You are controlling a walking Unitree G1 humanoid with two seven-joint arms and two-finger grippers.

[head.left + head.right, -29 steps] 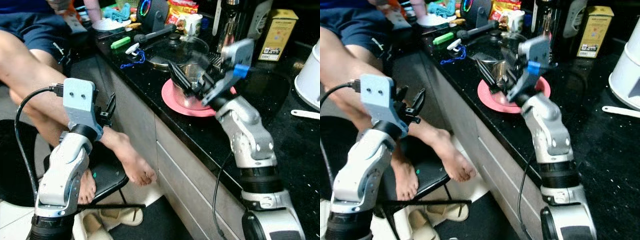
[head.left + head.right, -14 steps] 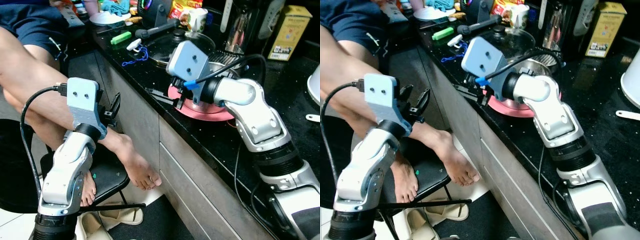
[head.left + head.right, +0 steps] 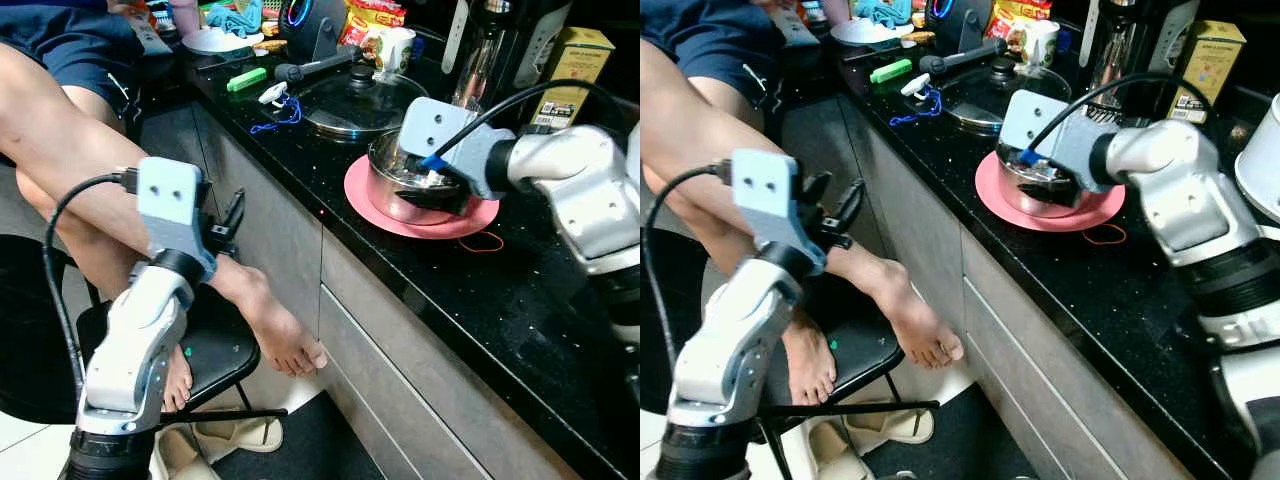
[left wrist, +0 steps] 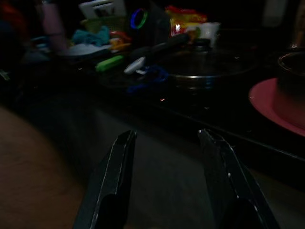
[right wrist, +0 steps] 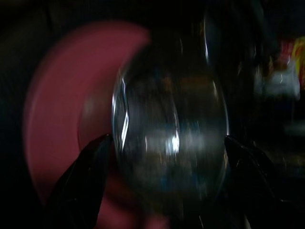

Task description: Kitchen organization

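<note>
Your right gripper (image 5: 162,191) hangs over the steel pot (image 3: 410,185), which sits upright on the pink plate (image 3: 470,218) at the front of the black counter (image 3: 520,290). From the head cameras a black finger shows against the pot's near side; the right wrist view is the one that shows both, two black fingers (image 5: 78,183) spread wide, one on each side of the pot's round rim, with the pot mouth opening straight toward the camera. That view is blurred, so you cannot tell whether the tips touch the metal.

Beyond that gripper lies a glass lid (image 3: 360,105) flat on the counter, and a red rubber band (image 3: 482,241) sits just beside the plate.

Your left gripper (image 4: 164,186) is held off the counter edge, fingers apart and holding nothing, near a seated person's leg (image 3: 90,170). Its wrist view looks along the counter toward the lid and the plate's rim.
</note>
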